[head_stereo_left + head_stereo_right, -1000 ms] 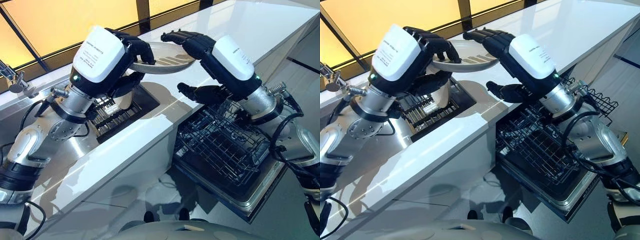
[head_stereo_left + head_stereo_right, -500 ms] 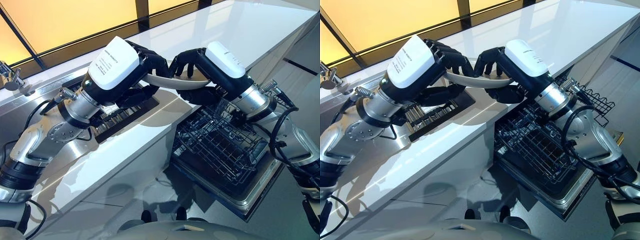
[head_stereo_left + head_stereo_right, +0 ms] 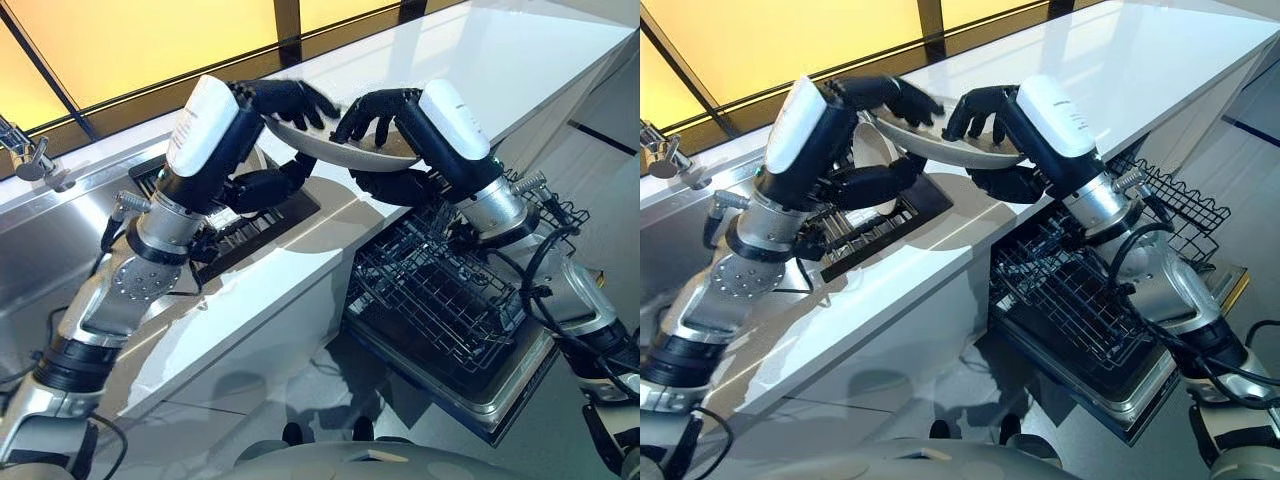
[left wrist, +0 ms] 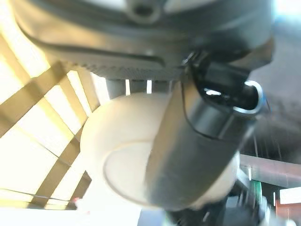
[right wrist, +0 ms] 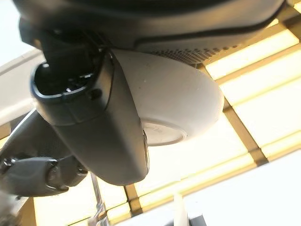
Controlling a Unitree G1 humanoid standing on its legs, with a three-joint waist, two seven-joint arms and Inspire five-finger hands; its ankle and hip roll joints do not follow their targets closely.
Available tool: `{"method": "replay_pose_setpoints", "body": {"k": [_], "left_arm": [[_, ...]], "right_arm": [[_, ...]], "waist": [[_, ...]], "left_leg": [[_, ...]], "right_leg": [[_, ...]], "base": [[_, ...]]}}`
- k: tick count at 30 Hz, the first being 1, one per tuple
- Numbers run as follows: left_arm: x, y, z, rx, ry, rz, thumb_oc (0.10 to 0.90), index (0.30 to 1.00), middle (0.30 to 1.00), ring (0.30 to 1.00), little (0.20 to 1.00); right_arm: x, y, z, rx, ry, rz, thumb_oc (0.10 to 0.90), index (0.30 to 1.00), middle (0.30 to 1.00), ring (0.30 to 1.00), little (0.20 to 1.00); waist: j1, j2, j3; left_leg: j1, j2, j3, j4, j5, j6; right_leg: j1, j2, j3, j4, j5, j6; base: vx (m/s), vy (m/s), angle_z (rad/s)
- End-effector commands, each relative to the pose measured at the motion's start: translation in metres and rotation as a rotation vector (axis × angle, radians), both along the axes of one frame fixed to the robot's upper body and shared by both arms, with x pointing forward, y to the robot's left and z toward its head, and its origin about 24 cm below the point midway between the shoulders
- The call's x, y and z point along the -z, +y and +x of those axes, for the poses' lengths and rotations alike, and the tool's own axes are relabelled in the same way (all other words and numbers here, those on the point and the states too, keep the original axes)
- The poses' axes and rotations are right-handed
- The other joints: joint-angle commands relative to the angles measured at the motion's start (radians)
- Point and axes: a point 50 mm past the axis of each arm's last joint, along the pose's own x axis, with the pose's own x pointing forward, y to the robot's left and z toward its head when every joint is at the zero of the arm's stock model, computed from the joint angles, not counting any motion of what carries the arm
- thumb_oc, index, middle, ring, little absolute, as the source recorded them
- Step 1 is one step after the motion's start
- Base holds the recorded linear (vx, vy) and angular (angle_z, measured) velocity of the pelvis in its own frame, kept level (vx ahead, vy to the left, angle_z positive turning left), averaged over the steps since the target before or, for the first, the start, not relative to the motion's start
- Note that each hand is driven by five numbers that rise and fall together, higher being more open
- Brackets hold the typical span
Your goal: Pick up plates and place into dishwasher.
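Both arms reach up and inward, meeting at mid-scene. The left hand (image 3: 283, 103) curls its fingers over the plate (image 3: 335, 150) with the thumb beneath; the right hand (image 3: 375, 118) clasps the opposite rim the same way.

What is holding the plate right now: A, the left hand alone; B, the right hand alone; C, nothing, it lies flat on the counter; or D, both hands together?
D: the left hand and the right hand each curl over opposite edges of the plate, held above the counter.
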Motion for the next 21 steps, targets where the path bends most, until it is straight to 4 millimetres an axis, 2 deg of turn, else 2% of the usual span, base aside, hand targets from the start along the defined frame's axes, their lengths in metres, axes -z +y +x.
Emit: {"method": "replay_pose_setpoints", "body": {"k": [1, 5, 10, 15, 19, 21], "left_arm": [[-0.023, 0.021, 0.001, 0.036, 0.002, -0.302, 0.8, 0.9, 0.9, 0.9, 0.9], [-0.006, 0.041, 0.01, -0.112, 0.094, -0.352, 0.8, 0.9, 0.9, 0.9, 0.9], [0.0, 0.07, 0.021, -0.364, 0.127, -0.227, 0.8, 0.9, 0.9, 0.9, 0.9], [0.01, 0.094, 0.026, -0.532, 0.202, -0.088, 0.8, 0.9, 0.9, 0.9, 0.9], [0.008, 0.113, 0.026, -0.663, 0.204, 0.055, 0.8, 0.9, 0.9, 0.9, 0.9], [0.003, 0.12, 0.028, -0.718, 0.202, 0.137, 0.8, 0.9, 0.9, 0.9, 0.9]], "right_arm": [[-0.027, -0.04, 0.008, 0.202, -0.173, 0.163, 0.1, 0.3, 0.3, 0.3, 0.2], [-0.021, -0.062, 0.011, 0.311, -0.211, 0.255, 0.1, 0.3, 0.3, 0.3, 0.2], [-0.012, -0.102, 0.013, 0.501, -0.226, 0.413, 0.1, 0.3, 0.3, 0.3, 0.2], [-0.001, -0.143, 0.011, 0.692, -0.207, 0.564, 0.1, 0.3, 0.3, 0.3, 0.2], [0.012, -0.166, 0.009, 0.809, -0.154, 0.577, 0.1, 0.3, 0.3, 0.3, 0.2], [0.019, -0.17, 0.01, 0.818, -0.1, 0.579, 0.1, 0.3, 0.3, 0.3, 0.2]], "waist": [[0.008, 0.004, -0.082], [0.013, 0.005, -0.073], [0.01, 0.017, -0.075], [0.008, 0.022, -0.071], [0.007, 0.027, -0.066], [0.004, 0.033, -0.064]], "left_leg": [[-0.025, -0.054, 0.005, 0.063, -0.11, 0.004], [-0.024, -0.058, 0.006, 0.081, -0.122, 0.014], [-0.004, -0.045, 0.003, 0.01, -0.087, 0.001], [-0.016, -0.054, 0.009, 0.053, -0.109, 0.005], [-0.017, -0.059, 0.018, 0.078, -0.126, 0.015], [-0.011, -0.058, 0.019, 0.071, -0.125, 0.016]], "right_leg": [[-0.005, 0.063, -0.035, 0.132, -0.166, 0.026], [0.002, 0.063, -0.03, 0.131, -0.163, 0.024], [0.014, 0.071, -0.043, 0.117, -0.162, 0.029], [0.008, 0.066, -0.037, 0.115, -0.159, 0.029], [0.009, 0.064, -0.028, 0.123, -0.163, 0.027], [0.01, 0.064, -0.028, 0.126, -0.164, 0.028]], "base": [[0.0, 0.0, 0.0], [0.01, 0.002, 0.0], [0.04, -0.003, 0.02], [0.03, 0.001, 0.07], [0.05, 0.0, 0.0], [0.06, -0.011, -0.01]]}}
